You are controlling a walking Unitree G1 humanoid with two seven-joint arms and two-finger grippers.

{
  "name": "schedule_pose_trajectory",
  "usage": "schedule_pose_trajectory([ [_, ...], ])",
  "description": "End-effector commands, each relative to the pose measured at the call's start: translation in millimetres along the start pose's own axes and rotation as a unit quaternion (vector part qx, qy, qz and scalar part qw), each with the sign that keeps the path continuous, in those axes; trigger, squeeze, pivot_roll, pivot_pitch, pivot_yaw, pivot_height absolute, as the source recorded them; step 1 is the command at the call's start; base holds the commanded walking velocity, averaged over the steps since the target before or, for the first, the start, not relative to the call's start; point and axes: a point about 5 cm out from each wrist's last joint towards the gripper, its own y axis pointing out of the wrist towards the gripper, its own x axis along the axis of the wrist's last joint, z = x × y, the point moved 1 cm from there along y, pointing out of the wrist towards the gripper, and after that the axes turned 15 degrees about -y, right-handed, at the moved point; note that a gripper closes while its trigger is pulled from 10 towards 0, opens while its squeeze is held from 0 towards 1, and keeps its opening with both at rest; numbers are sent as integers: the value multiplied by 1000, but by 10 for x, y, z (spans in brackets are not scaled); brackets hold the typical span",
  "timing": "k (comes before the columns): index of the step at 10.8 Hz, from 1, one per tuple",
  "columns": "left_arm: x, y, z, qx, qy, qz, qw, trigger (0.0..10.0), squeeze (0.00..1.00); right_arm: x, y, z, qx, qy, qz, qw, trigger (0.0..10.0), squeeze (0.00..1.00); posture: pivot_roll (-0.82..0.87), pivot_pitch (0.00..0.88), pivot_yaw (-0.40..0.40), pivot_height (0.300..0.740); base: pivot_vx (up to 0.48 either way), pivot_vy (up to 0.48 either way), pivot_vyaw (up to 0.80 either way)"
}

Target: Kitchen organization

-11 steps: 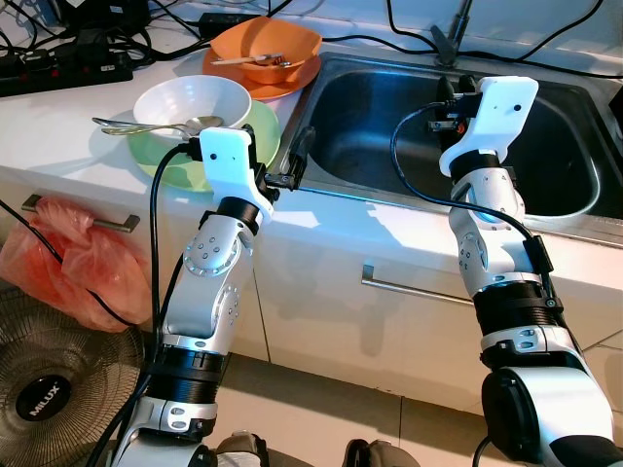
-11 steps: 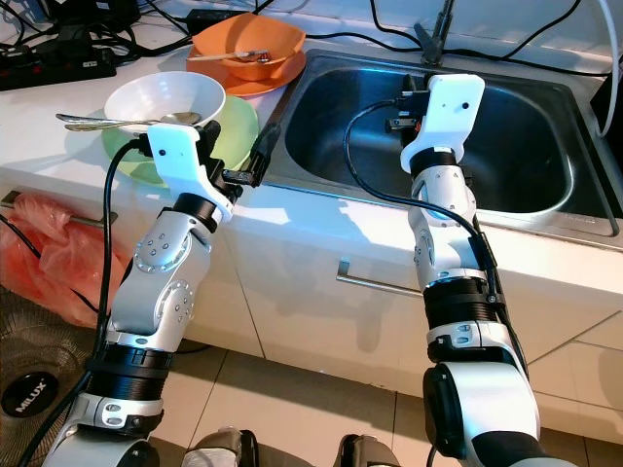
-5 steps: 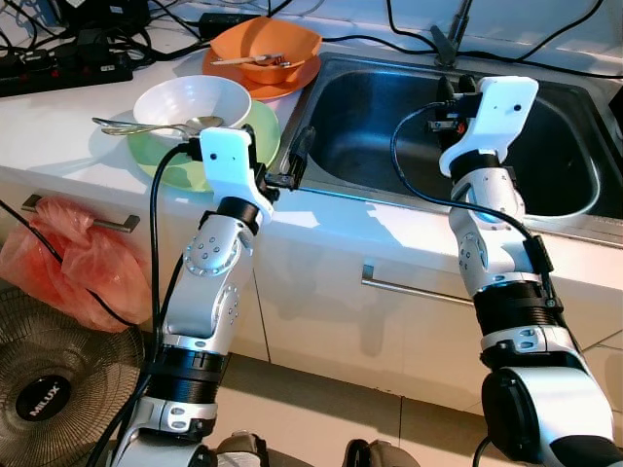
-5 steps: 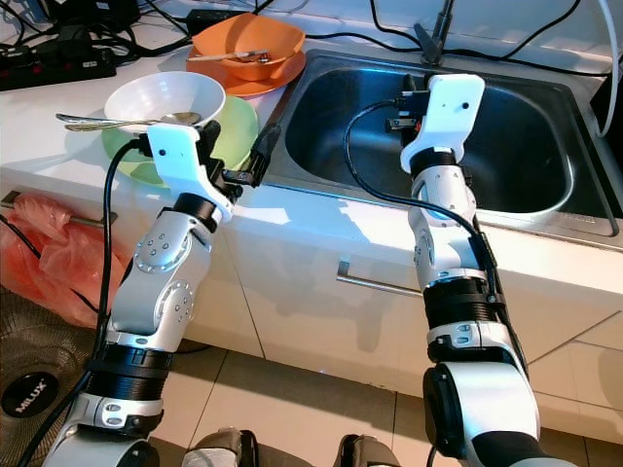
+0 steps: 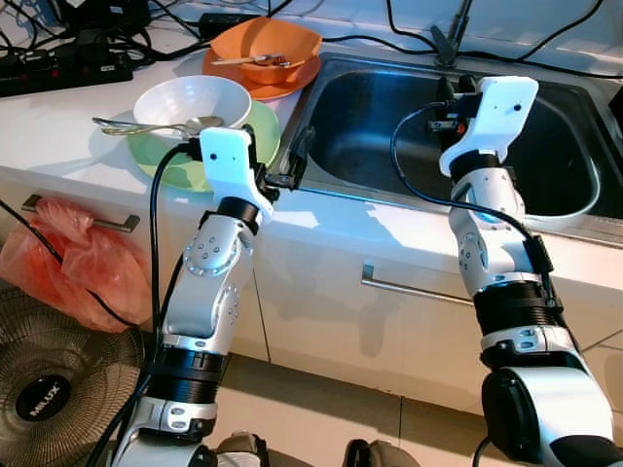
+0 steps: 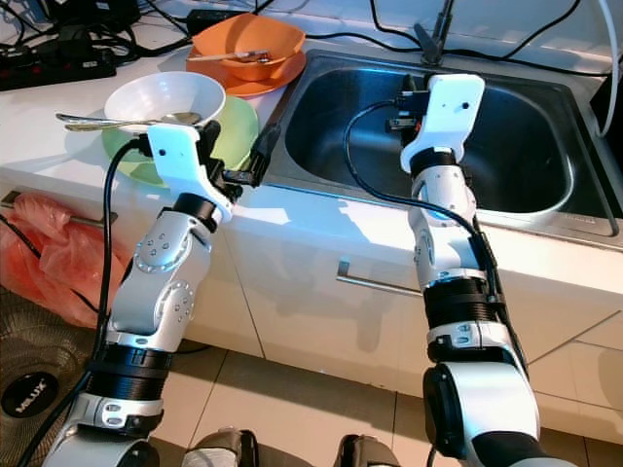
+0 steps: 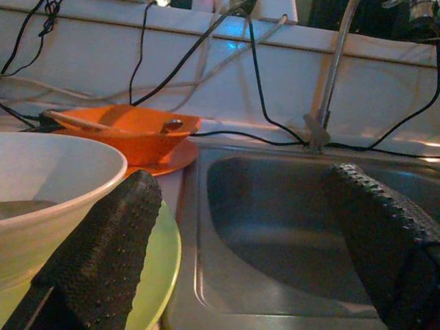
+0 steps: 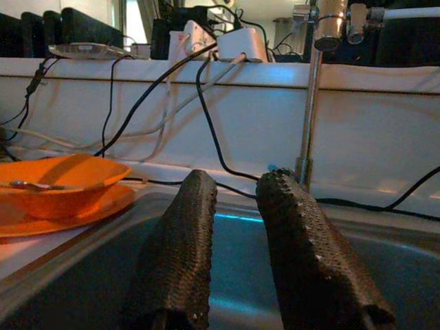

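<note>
Left claw [image 5: 300, 156] hovers at the left rim of the sink [image 5: 574, 209], its two black fingers [image 7: 103, 254] spread wide apart and holding nothing. Right claw [image 5: 450, 97] hangs over the sink basin, its fingers [image 8: 179, 254] drawn near each other with a narrow gap between them, gripping nothing.

On the white table [image 5: 58, 126], just left of the sink, a white bowl [image 5: 185, 97] sits on a green plate [image 5: 258, 122]. A metal spoon [image 5: 146, 126] lies across the bowl's near rim, long axis running left to right, handle pointing left and its bowl end to the right.

Behind them an orange bowl [image 5: 292, 44] rests on an orange plate [image 5: 302, 78], with a utensil [image 5: 248, 60] lying in it, also left to right.

Black cables [image 5: 58, 58] cross the back of the table.
</note>
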Motion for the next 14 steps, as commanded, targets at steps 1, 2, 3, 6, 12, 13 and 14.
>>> schedule_pose_trajectory([
  [1, 14, -4, -39, -11, 2, -1, 1000, 10000, 0, 31, -2, -13, -2, -2, -6, 1000, 10000, 0, 38, 70, -1, 740, 0, 0, 0],
  [2, 14, -4, -39, -11, 2, -1, 1000, 10000, 0, 31, -2, -13, -2, -2, -6, 1000, 10000, 0, 38, 70, -1, 740, 0, 0, 0],
  [3, 24, 2, -39, -12, 5, -4, 1000, 10000, 0, 9, -27, 8, 5, 13, 4, 1000, 10000, 0, 48, 74, -4, 740, 0, 0, 0],
  [6, 146, 0, 9, 8, 37, -31, 999, 10000, 0, -38, -77, 41, 12, 35, 13, 999, 10000, 0, 51, 71, 1, 740, 0, 0, 0],
  [12, 406, -370, 343, 156, 197, -138, 958, 10000, 0, -108, -106, 37, 18, 43, 27, 999, 10000, 0, 76, 77, -12, 740, 0, 0, 0],
  [13, 414, -416, 434, 184, 200, -142, 952, 10000, 0, -106, -108, 57, 28, 50, 24, 998, 10000, 0, 77, 78, -15, 740, 0, 0, 0],
  [14, 391, -444, 494, 198, 200, -134, 950, 10000, 0, -82, -124, 85, 42, 58, 12, 997, 10000, 1000, 75, 80, -18, 740, 0, 0, 0],
])
